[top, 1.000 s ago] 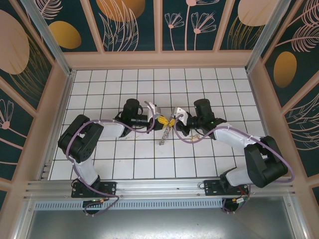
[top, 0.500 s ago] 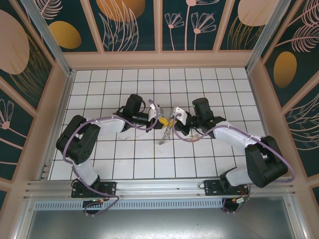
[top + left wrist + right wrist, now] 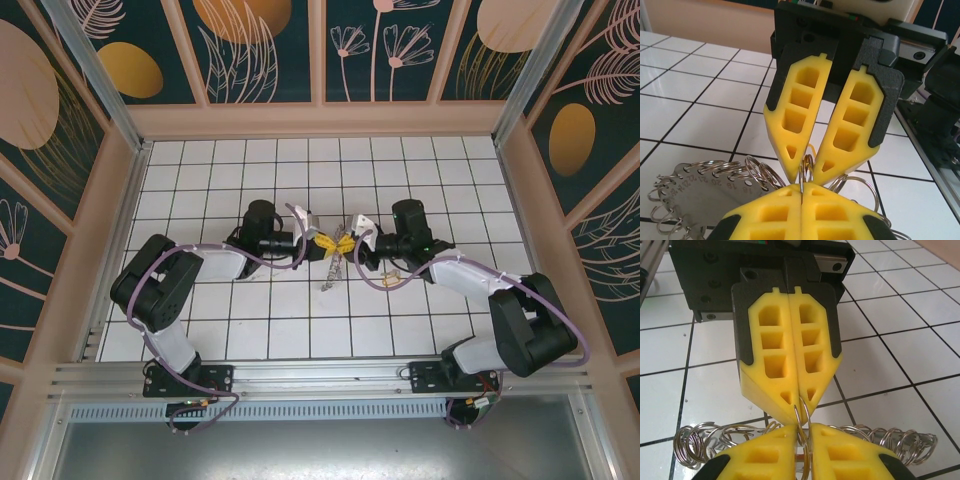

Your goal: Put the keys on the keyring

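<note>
A white-tiled surface (image 3: 200, 170) is lying inside floral-patterned walls (image 3: 260, 50), a metal rail (image 3: 320, 375) running along its near edge.

Arms reaching inward, grippers tip to tip.
I find left arm (image 3: 165, 285) and right arm (image 3: 520, 320) elbows bent; left gripper (image 3: 801, 189) pressed fully closed, right gripper (image 3: 801, 432) fingers slightly parted.

white tiled floor (image 3: 300, 330), dark floral walls (image 3: 260, 50) around.
</note>
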`<state>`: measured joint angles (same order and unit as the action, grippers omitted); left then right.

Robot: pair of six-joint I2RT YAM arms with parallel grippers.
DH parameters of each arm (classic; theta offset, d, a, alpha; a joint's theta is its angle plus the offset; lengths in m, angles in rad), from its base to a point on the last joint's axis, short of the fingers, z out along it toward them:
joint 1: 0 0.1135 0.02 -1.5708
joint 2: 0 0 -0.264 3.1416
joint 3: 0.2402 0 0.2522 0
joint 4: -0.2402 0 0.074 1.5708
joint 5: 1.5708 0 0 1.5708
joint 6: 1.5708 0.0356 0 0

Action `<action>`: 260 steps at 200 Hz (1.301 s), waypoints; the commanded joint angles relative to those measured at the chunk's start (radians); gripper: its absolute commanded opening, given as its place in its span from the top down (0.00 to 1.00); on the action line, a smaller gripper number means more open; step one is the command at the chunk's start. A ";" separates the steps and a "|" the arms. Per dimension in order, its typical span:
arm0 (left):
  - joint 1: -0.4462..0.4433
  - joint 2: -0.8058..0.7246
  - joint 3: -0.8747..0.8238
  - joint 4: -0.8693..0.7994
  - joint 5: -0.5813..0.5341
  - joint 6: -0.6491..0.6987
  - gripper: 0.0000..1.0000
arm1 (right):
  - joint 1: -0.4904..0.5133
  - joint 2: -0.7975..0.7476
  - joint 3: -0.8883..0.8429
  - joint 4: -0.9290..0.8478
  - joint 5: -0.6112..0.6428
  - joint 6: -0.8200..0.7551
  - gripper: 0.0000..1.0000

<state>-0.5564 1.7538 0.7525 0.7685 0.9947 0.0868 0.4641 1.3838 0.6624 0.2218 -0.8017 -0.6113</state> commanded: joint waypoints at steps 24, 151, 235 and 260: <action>-0.010 -0.008 -0.015 0.155 0.053 -0.070 1.00 | -0.013 -0.011 -0.019 0.062 -0.038 0.007 0.94; -0.010 -0.080 0.144 -0.490 -0.110 0.346 0.80 | 0.020 0.005 0.105 -0.180 0.055 -0.109 1.00; -0.023 -0.051 0.213 -0.577 -0.125 0.407 0.78 | 0.030 0.026 0.130 -0.201 0.043 -0.114 1.00; -0.027 -0.045 0.214 -0.595 -0.128 0.418 0.78 | 0.032 0.032 0.135 -0.204 0.037 -0.114 1.00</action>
<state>-0.5690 1.6955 0.9352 0.2081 0.8566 0.4667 0.4835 1.4059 0.7544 0.0181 -0.7311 -0.7017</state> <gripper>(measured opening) 0.217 0.047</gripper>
